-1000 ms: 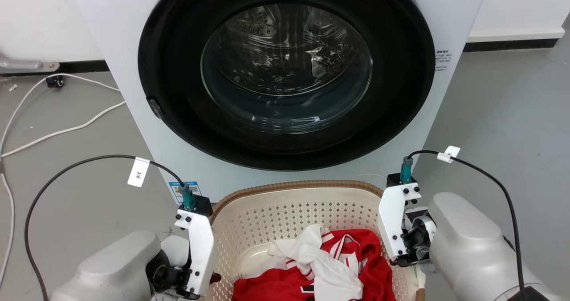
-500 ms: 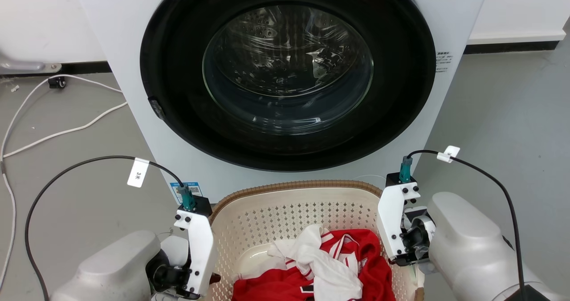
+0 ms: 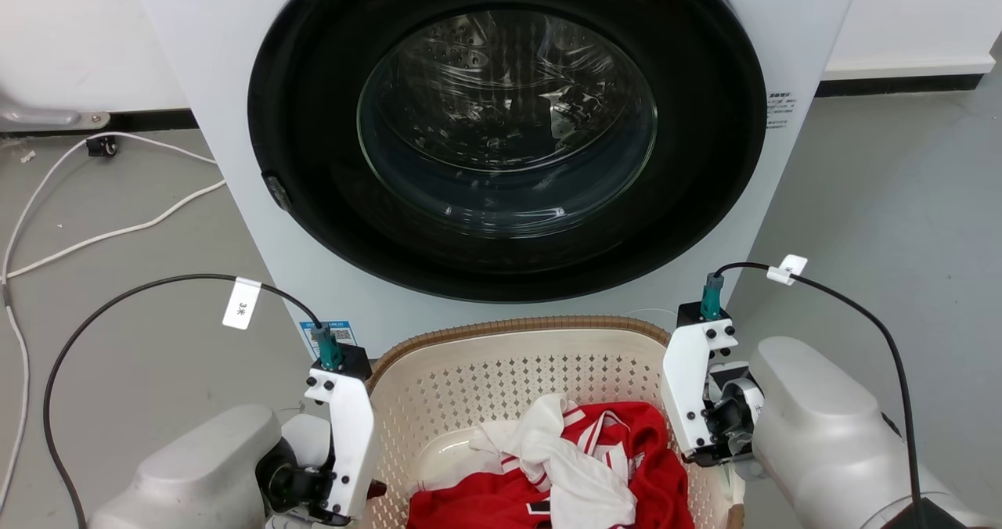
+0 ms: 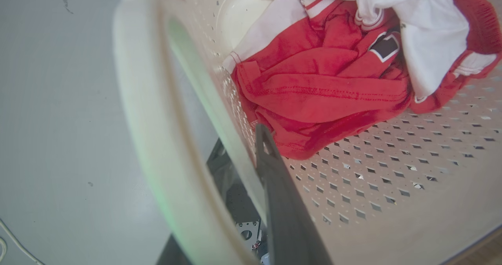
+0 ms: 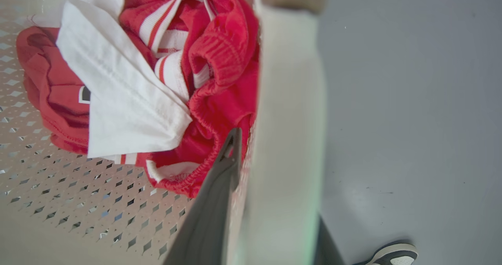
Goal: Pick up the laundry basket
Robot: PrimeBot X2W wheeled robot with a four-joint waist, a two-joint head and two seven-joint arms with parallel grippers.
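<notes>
Because the laundry basket (image 3: 509, 325), just in front of the washing machine (image 3: 203, 44) and below its door, is wide and loaded with red and white clothes (image 3: 579, 466), an arm takes each side; the left gripper (image 4: 235, 159) has its jaws astride one loop handle, pinching it; the right gripper (image 5: 274, 147) likewise; seemingly for a level lift.
</notes>
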